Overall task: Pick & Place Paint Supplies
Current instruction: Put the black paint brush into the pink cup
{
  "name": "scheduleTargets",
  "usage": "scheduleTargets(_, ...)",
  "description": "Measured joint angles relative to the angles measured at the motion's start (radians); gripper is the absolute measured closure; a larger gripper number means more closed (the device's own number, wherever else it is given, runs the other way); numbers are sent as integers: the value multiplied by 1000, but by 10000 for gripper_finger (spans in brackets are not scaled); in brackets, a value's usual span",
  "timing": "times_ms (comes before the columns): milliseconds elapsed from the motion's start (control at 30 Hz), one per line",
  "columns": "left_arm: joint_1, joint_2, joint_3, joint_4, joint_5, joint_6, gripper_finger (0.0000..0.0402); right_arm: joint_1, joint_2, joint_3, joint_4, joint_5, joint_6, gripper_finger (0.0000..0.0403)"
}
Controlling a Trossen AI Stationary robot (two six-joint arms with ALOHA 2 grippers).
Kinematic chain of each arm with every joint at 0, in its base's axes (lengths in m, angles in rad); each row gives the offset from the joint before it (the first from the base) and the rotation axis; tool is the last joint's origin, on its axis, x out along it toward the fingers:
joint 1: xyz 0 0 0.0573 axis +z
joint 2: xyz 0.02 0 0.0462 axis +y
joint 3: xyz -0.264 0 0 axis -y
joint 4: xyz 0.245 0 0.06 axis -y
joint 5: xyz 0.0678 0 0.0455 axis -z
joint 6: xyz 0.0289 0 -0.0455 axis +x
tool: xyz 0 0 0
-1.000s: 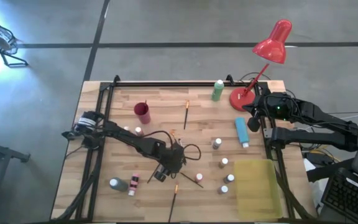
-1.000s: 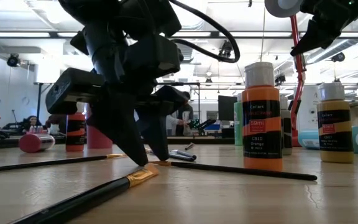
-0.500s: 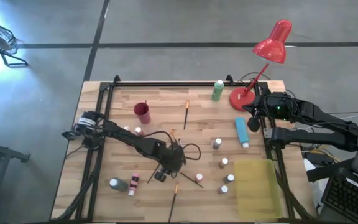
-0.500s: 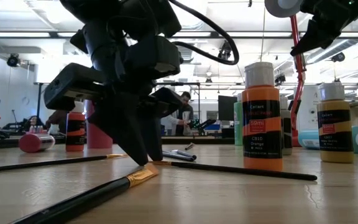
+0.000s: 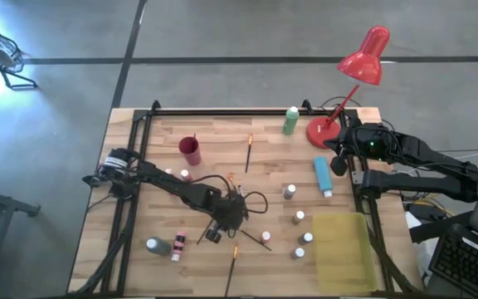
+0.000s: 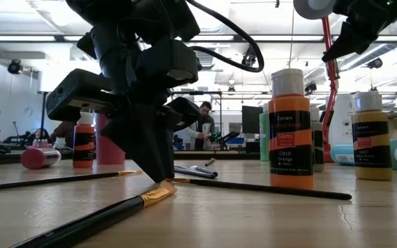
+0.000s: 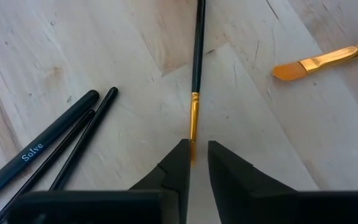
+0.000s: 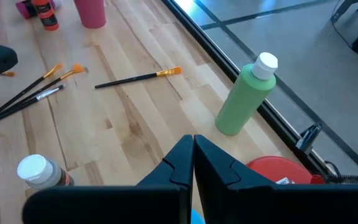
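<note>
Left gripper [image 7: 194, 163] down at the table [image 7: 303, 155], mid-table. Jaws narrowed to a thin gap, straddling the bristle tip of a paintbrush [image 7: 196, 81]. Not yet clamped tight as far as the wrist view shows; the tip sits right in the gap between the two jaws.

Long axis of that brush runs straight out ahead of the jaws, in line with the gap: bristles nearest, gold ferrule just beyond, black handle leading away. The grip falls on the very end, not the middle; judged likely to dangle or pivot when lifted.

Off to one side of the jaws, a bundle of dark-handled brushes [image 7: 48, 149], one marked "Solve", apart from the target. Farther out on the other side, a second brush's orange bristle end [image 7: 319, 61], well clear.

Left arm plainly the nearer. Right gripper [image 8: 193, 152] parked at the far table edge, jaws clenched on nothing, a green bottle [image 8: 245, 96] ahead of it.
</note>
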Motion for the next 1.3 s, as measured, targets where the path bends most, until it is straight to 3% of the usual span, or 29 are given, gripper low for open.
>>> scheduleTargets(233, -1, 0, -1, 16, -21, -2, 394, 0, 0, 0, 0, 0, -2, 394)
scheduleTargets(633, 1, -11, 11, 17, -26, 22, 400, 0, 0, 0, 0, 0, 0, 394)
scheduleTargets(1300, 15, -72, 208, -345, -57, 111, 401, 0, 0, 0, 3, 0, -1, 394)
